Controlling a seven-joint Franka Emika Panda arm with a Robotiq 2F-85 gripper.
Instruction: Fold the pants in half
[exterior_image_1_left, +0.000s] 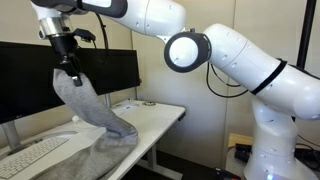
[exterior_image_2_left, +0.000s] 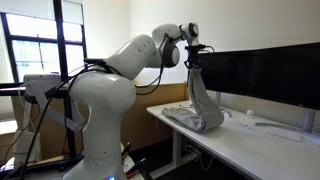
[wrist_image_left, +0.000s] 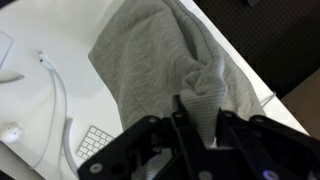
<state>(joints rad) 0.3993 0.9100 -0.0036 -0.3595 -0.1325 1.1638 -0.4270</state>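
The gripper (exterior_image_1_left: 70, 66) sits in the upper left of an exterior view, its jaws pressed together on a bunched fold of the pants (exterior_image_1_left: 92, 105); in the wrist view the dark fingers (wrist_image_left: 182, 112) come in from the bottom edge, and the cloth puckers into creases where they pinch it. The pants are a soft grey-taupe fabric with a faintly mottled weave; the pinched end is held up clear of the desk (exterior_image_1_left: 160, 115); from it the garment hangs as a narrow, slightly twisted strip slanting down toward the middle of the frame; its lower end lies crumpled in a heap on the white desk top. In both exterior views the cloth widens from the grip down to that mound near the desk's edge. A white keyboard (exterior_image_1_left: 30, 155) lies at the lower left, near the heap; a dark monitor (exterior_image_1_left: 105, 70) stands behind the hanging cloth; a white cable (wrist_image_left: 60, 90) curls over the desk at the left of the wrist view.
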